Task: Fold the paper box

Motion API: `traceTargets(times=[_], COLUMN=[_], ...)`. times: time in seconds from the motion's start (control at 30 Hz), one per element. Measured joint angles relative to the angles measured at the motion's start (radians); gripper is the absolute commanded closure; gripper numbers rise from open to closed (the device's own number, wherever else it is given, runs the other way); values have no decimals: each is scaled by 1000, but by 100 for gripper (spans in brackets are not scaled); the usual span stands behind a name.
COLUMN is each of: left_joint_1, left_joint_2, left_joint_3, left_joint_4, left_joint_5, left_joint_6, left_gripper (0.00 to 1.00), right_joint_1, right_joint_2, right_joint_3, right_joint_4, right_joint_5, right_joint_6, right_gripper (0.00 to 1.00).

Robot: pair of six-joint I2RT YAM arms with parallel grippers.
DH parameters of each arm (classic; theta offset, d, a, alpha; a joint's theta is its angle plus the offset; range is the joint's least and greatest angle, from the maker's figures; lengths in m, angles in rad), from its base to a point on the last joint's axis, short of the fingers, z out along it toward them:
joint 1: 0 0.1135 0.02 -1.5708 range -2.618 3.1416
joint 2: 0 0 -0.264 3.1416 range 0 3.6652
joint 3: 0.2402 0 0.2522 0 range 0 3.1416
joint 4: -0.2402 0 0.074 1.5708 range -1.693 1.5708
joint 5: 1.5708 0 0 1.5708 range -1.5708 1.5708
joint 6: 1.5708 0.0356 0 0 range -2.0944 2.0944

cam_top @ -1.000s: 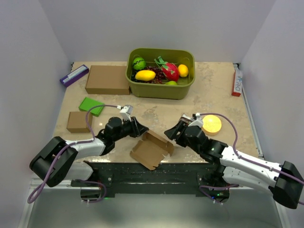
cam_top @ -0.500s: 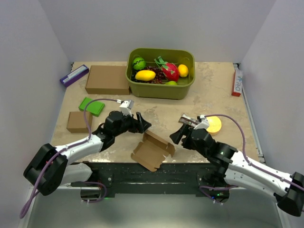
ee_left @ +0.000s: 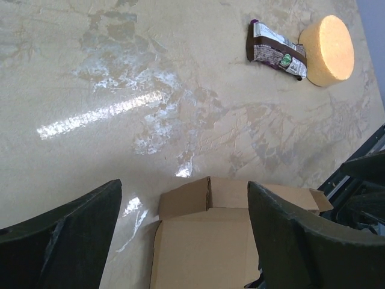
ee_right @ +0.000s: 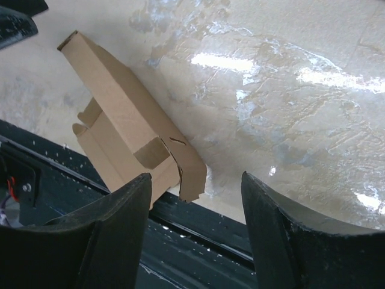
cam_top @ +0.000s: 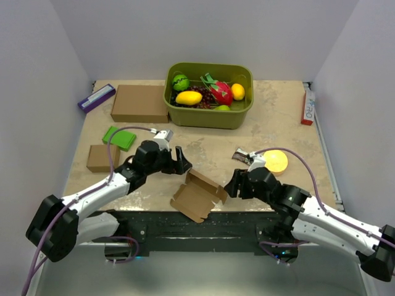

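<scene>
The paper box (cam_top: 197, 194) is a brown, partly folded cardboard cutout lying at the table's near edge, with one wall raised along its far side. My left gripper (cam_top: 182, 161) hovers open just up and left of it. In the left wrist view the paper box (ee_left: 210, 241) shows between and beyond the wide fingers of the left gripper (ee_left: 183, 192). My right gripper (cam_top: 231, 185) stands open close to the box's right end without touching it. In the right wrist view the paper box (ee_right: 120, 132) lies up and left of the right gripper (ee_right: 195, 177), its tab over the black edge.
A green basin (cam_top: 210, 117) of toy fruit stands at the back. A large brown carton (cam_top: 139, 103), purple box (cam_top: 96, 97), green block (cam_top: 118, 137) and small brown carton (cam_top: 102, 158) lie on the left. A yellow disc (cam_top: 275, 161) and snack wrapper (cam_top: 241, 155) lie right of centre.
My left gripper has opened wide and drawn back up and left from the box. My right gripper has moved level toward the box's right end and now sits beside it.
</scene>
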State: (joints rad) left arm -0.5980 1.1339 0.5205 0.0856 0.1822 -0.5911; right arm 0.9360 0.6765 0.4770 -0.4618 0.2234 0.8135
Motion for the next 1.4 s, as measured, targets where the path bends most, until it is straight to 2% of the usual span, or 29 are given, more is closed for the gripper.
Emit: traceTargets(times=[0.27, 0.47, 0.53, 0.63, 0.67, 0.8, 0.9, 1.13, 1.4], left_joint_1=[15, 19, 26, 36, 37, 44, 67, 138, 195], left_joint_2=[-10, -4, -4, -3, -2, 19, 34, 58, 205], left_joint_3=[64, 164, 200, 241, 253, 291, 305, 308, 330], left_joint_4=[-134, -264, -296, -321, -327, -340, -346, -317, -268], left_joint_5=[2, -8, -19, -34, -36, -54, -62, 7, 137], left_joint_6=[46, 142, 172, 206, 217, 261, 287, 296, 261], left_gripper=[9, 7, 7, 7, 6, 6, 6, 6, 7], right_joint_1=[6, 13, 13, 14, 15, 17, 19, 19, 19], right_joint_2=[91, 171, 190, 240, 258, 328, 386, 483, 699], right_joint_3=[0, 0, 0, 0, 0, 19, 66, 198, 312], right_joint_4=[44, 79, 92, 122, 136, 170, 172, 181, 255], right_joint_5=[-65, -82, -82, -84, -86, -90, -82, -9, 73], right_joint_6=[-74, -121, -133, -158, -167, -212, -263, -441, -626], right_gripper=[39, 46, 52, 67, 75, 92, 99, 100, 100])
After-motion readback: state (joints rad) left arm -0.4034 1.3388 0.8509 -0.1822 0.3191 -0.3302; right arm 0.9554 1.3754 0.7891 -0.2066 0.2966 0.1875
